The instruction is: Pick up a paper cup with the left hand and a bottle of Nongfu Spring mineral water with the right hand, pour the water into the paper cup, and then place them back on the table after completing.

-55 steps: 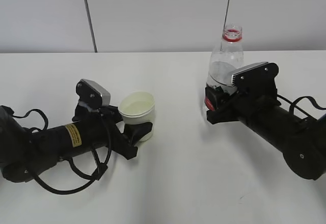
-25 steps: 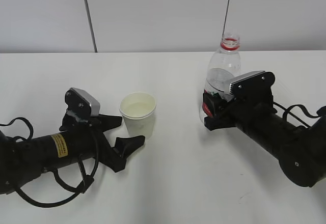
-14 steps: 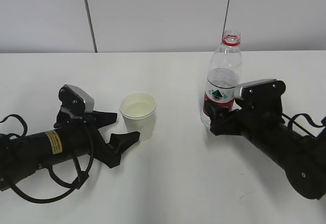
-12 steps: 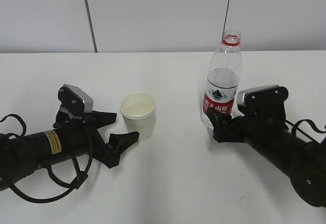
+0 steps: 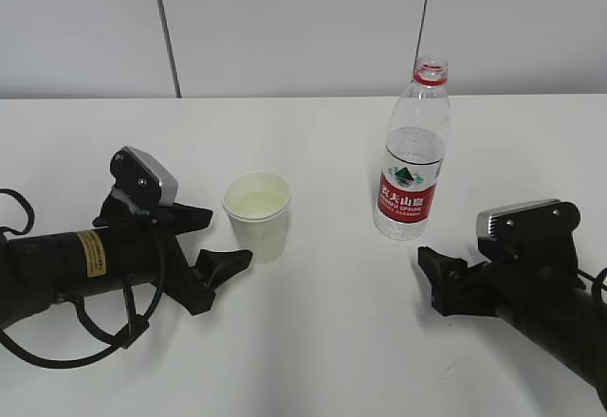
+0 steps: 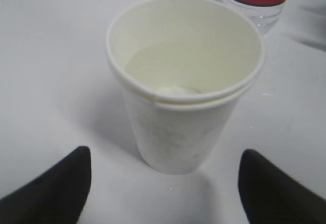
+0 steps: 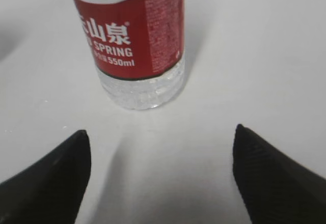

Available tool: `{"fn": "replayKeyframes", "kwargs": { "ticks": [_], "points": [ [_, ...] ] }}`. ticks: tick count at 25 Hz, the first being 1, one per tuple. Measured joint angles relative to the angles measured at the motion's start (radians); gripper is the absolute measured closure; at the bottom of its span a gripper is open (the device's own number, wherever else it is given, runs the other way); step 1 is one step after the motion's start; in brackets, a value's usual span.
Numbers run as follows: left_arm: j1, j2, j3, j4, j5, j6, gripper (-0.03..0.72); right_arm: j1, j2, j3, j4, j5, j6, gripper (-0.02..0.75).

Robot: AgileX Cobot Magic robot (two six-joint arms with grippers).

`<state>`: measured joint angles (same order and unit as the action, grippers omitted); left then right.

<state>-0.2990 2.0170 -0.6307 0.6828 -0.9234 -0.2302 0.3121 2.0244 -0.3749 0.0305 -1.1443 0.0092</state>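
Both hands have backed off, paper cup (image 5: 257,215) and bottle (image 5: 413,152) standing beyond wide-spread fingers (image 6: 48,193); we retreat straight, avoiding bumps.

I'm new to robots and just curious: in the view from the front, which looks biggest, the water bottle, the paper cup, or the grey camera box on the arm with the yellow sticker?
1. Water bottle, clearly the tallest.
2. Paper cup.
3. Grey camera box, a little smaller than the cup. It sits slightly nearer the camera, so the order of these last two is not certain.
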Motion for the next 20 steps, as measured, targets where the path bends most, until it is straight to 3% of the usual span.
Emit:
{"fn": "replayKeyframes", "kwargs": {
  "ticks": [10,20],
  "points": [
    [0.014,-0.072,0.001,-0.006,0.15,0.001,0.146,0.0,-0.063,0.051,0.146,-0.004,0.0,0.111],
    [0.195,-0.082,0.001,-0.029,0.133,0.001,0.146,0.0,-0.067,0.053,0.238,-0.004,0.0,0.127]
  ]
}}
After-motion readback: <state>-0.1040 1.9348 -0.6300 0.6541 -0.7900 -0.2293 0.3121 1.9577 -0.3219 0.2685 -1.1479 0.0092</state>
